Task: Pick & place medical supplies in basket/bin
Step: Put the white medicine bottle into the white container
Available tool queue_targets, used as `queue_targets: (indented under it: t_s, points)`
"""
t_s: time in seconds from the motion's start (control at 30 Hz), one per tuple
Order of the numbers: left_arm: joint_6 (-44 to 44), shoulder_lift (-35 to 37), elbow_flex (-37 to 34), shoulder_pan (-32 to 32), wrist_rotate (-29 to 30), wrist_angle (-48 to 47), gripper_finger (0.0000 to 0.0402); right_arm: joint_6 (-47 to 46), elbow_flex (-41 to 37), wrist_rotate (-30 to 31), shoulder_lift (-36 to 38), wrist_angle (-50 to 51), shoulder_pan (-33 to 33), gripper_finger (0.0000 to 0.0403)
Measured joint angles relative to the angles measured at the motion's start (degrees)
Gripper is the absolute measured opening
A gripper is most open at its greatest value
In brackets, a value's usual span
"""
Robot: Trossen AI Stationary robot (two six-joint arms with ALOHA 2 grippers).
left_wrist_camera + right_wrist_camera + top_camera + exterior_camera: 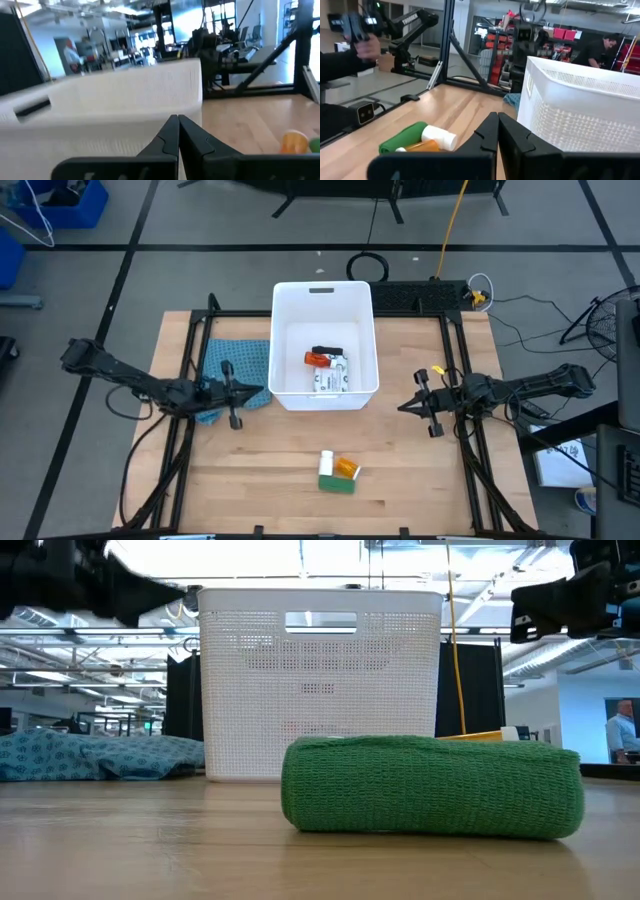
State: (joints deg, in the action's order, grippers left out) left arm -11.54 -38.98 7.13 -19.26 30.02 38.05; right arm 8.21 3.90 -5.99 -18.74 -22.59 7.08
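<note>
Here the green block (pixel 336 484) lies well apart from both closed grippers

The right claw (pixel 497 131) has its fingers pressed together above the wooden surface (pixel 455 112). Just ahead lie a green block (pixel 402 138) and an orange white-capped bottle (pixel 432 141), touching; the white basket (pixel 585 115) stands near.

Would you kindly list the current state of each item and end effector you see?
White bin: upright, holds a packet, an orange bottle and a black block.
Orange bottle: lying on the table against the green roll.
Green roll: lying flat.
Left end effector: shut, empty.
Right end effector: shut, empty.
</note>
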Motion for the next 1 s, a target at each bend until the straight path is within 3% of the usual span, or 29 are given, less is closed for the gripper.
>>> queue_targets:
  t_s: [0.17, 0.27, 0.47, 0.63, 0.77, 1.0]
  points:
    - [-4.94, -0.44, 14.65, -1.65, 1.10, -12.98, 0.0003, 0.00, -0.03, 0.01, 0.00, -0.95, -0.01, 0.0000]
    - [-4.24, -4.35, 25.84, -2.40, 0.19, -23.90, 0.0003, 0.00, -0.04, -0.01, 0.00, -2.62, -0.01, 0.0000]
    - [-1.43, -21.33, 46.64, -3.82, -0.81, -41.20, 0.0003, -0.26, -0.07, 0.01, -0.02, -2.84, -0.01, 0.0000]
    - [-1.24, -36.31, 60.74, -4.08, -3.48, -48.47, 0.0011, -1.51, -0.11, 0.01, -0.02, -2.74, -0.01, 0.0000]
    - [-3.29, -46.77, 69.32, -4.03, -7.58, -56.38, 0.0053, -2.06, -0.11, 0.01, -0.04, -2.38, -0.01, 0.0000]
    - [-7.27, -60.45, 77.27, -4.25, -9.50, -64.76, 0.0186, -2.14, -0.11, 0.01, -0.07, -2.23, -0.01, 0.0000]
